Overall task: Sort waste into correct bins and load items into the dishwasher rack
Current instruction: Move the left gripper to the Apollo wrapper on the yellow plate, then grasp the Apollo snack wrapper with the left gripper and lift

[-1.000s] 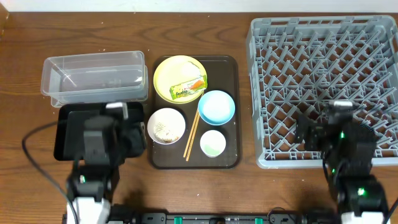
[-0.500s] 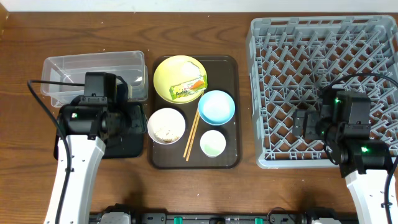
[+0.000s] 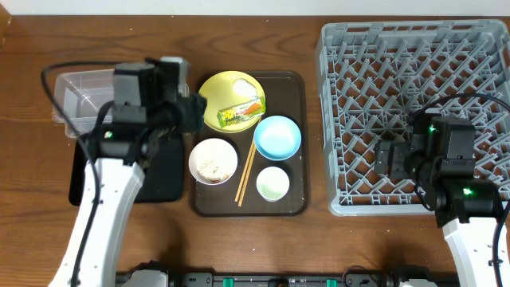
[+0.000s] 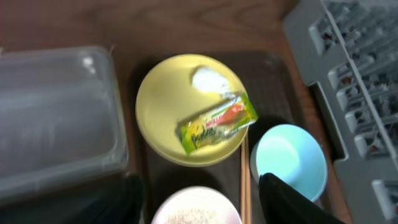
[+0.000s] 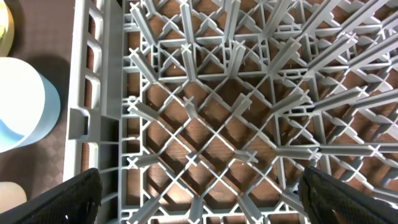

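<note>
Two claws are in view, the left partly open, the right with fingers spread wide, and nothing between the fingers of either. The left claw (image 4: 200, 190) hangs above the left edge of the yellow plate (image 3: 231, 100). The green-and-orange wrapper (image 4: 217, 124) lies on the near right part of that plate, beside a white clump (image 4: 208, 79). The right claw (image 5: 199, 205) hangs over the near left part of the grey rack (image 3: 414, 80), which holds no dishes.

Near the plate, on the brown tray (image 3: 296, 88), sit the light blue bowl (image 3: 277, 136), the white bowl (image 3: 213, 160) with rice grains in it, the cup (image 3: 273, 183) and the chopsticks (image 3: 246, 171) lying between the bowls. Left of the brown tray, the clear tub (image 3: 80, 96) stands far and the black tray (image 3: 163, 179) near.

Everything rests on a dark wooden table (image 3: 32, 48); a pale strip runs along its far edge.

Half a second ago the left arm hung over the black tray; it has since swung far and right, now covering the tub's right end. The right arm has not moved.
</note>
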`<action>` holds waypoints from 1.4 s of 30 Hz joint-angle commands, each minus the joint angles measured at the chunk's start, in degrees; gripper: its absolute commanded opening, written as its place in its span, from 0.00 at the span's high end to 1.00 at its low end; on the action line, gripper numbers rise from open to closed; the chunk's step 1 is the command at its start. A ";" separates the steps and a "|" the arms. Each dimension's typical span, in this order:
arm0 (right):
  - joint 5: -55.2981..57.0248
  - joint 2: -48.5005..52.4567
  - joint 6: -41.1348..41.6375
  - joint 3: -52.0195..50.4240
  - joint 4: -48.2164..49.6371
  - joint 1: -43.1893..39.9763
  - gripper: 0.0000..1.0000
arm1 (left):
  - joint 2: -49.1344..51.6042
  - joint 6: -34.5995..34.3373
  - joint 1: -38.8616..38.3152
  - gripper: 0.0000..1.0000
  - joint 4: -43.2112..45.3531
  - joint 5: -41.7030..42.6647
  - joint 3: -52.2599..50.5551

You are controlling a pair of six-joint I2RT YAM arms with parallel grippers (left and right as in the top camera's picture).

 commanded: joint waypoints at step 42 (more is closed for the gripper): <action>-0.37 -0.17 0.11 1.38 -1.14 -0.17 0.01 | 39.91 13.84 -10.69 0.81 16.35 -11.41 3.87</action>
